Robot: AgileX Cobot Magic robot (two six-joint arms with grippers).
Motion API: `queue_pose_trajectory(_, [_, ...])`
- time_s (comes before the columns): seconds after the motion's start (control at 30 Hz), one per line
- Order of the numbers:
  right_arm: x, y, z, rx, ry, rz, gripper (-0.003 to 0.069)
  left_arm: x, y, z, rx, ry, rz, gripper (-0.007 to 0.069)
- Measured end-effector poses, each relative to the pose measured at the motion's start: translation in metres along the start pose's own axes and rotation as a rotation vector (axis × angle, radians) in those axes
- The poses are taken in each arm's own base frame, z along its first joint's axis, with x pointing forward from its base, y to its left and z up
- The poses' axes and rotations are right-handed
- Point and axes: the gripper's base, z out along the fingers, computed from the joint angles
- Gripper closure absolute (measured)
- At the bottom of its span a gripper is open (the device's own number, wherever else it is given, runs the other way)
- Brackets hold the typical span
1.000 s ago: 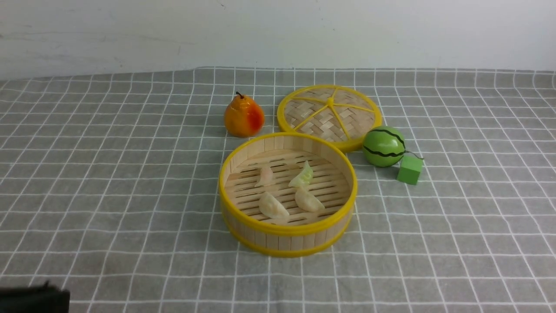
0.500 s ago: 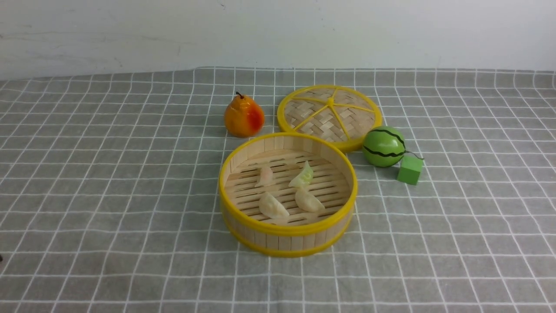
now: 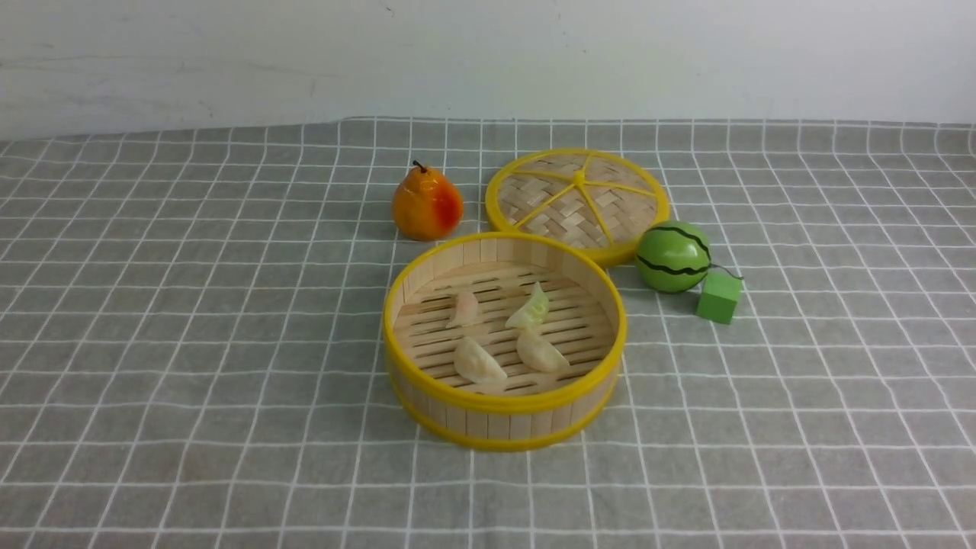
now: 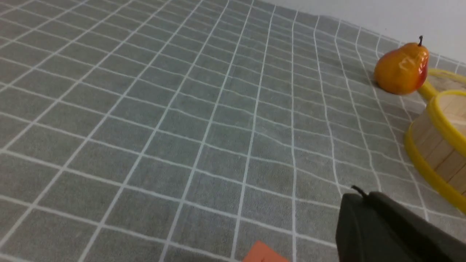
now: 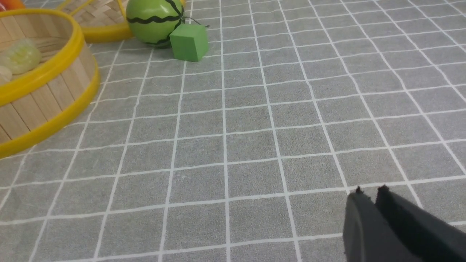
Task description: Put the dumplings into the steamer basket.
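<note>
Covering the whole work surface, a gray cloth (image 3: 762, 366) is crossed by a white grid whose lines run wavy in places. Behind it a pale, plain wall (image 3: 488, 61) is seen, marked at the left by faint scuffs.

One bamboo steamer basket (image 3: 503, 419) is set near the middle of the cloth, and four dumplings are held inside it on the slatted floor: one pinkish dumpling (image 3: 464, 309), one pale green dumpling (image 3: 531, 307) and two cream-beige dumplings (image 3: 479, 361). One woven lid (image 3: 549, 198) with yellow spokes is laid flat behind the basket. One orange-red toy pear (image 3: 427, 204) is stood beside the lid, to its left, and one striped toy watermelon (image 3: 673, 257) is placed at the lid's right front edge, with one green cube (image 3: 719, 297) just beside it. One orange-red piece (image 4: 264, 253) is partly shown in the left wrist view; what it is cannot be told.

The left gripper (image 4: 360, 193) is closed, with nothing gripped. By the right gripper (image 5: 371, 193) nothing is held either, and its fingertips are parted by a narrow gap.
</note>
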Motion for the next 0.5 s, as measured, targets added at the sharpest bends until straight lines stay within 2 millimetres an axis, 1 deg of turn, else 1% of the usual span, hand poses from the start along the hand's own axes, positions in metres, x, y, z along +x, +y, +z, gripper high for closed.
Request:
queue_pose_trajectory(0.23, [0.0000,0.0000,0.0000,0.000,0.000,0.001,0.0596,0.0064,0.0017,-0.0002,-0.015,0.071,0.096,0.0638])
queue_pose_trajectory(0.5, [0.0000,0.0000,0.0000,0.000,0.000,0.001,0.0594,0.0067,0.0016,-0.0003,-0.014,0.075,0.102,0.0638])
